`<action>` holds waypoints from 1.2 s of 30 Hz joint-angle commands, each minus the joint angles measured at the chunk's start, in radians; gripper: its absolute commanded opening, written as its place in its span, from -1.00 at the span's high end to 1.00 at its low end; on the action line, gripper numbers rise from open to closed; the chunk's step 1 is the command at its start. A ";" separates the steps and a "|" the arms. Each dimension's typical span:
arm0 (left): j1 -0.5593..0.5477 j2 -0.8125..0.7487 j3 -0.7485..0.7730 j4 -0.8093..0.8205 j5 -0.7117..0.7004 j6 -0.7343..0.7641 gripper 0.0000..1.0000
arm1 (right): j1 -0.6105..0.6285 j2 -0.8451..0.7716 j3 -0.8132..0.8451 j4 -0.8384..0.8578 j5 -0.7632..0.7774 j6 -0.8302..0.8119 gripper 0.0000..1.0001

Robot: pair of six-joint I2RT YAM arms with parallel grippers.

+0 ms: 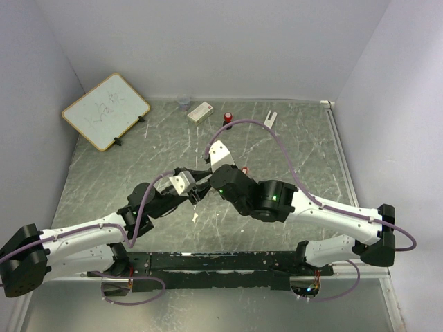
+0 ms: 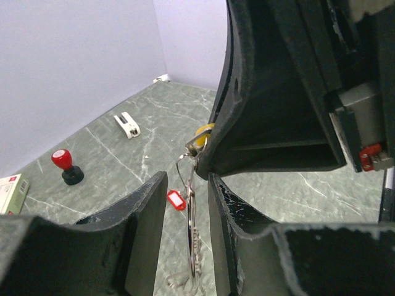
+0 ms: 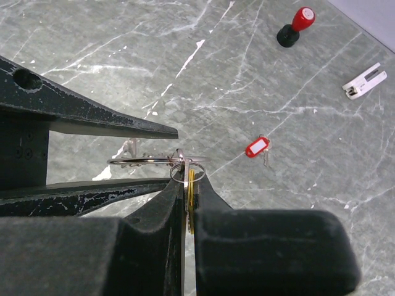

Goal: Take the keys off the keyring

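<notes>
My right gripper [image 3: 190,179] is shut on the yellow-headed key [image 3: 192,188], whose small loop links it to the silver keyring [image 3: 148,160]. The ring is held off the table, between the two fingers [image 2: 148,234] of my left gripper [image 2: 188,180]. That gripper is open, with a gap on each side of the ring [image 2: 192,228]. Small silver keys [image 2: 199,243] hang on the ring. The red-headed key [image 3: 257,147] lies loose on the table, also in the left wrist view [image 2: 176,200] and the top view [image 1: 243,169]. Both grippers meet mid-table [image 1: 201,187].
A red-topped black stamp [image 1: 227,117] stands at the back, with a white box [image 1: 200,111], a clear cup [image 1: 183,102] and a white clip [image 1: 270,119]. A whiteboard [image 1: 105,111] leans at the back left. Walls close in on three sides.
</notes>
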 commanded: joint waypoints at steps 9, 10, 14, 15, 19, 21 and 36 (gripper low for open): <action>-0.004 0.062 -0.027 0.149 -0.041 0.047 0.20 | 0.021 0.015 0.032 0.042 -0.002 -0.009 1.00; -0.003 0.065 -0.030 0.155 -0.042 0.048 0.21 | 0.023 0.017 0.034 0.041 -0.002 -0.009 1.00; -0.005 0.075 -0.044 0.201 -0.047 0.057 0.23 | 0.027 0.027 0.038 0.041 -0.002 -0.010 1.00; -0.006 0.077 -0.047 0.212 -0.046 0.060 0.24 | 0.028 0.030 0.040 0.040 -0.001 -0.010 1.00; -0.006 0.087 -0.056 0.247 -0.042 0.064 0.26 | 0.032 0.038 0.046 0.039 0.000 -0.009 1.00; -0.006 0.089 -0.064 0.270 -0.033 0.065 0.27 | 0.034 0.040 0.047 0.039 0.003 -0.009 1.00; -0.007 0.091 -0.127 0.437 0.020 0.089 0.64 | 0.042 0.048 0.057 0.023 0.012 0.001 1.00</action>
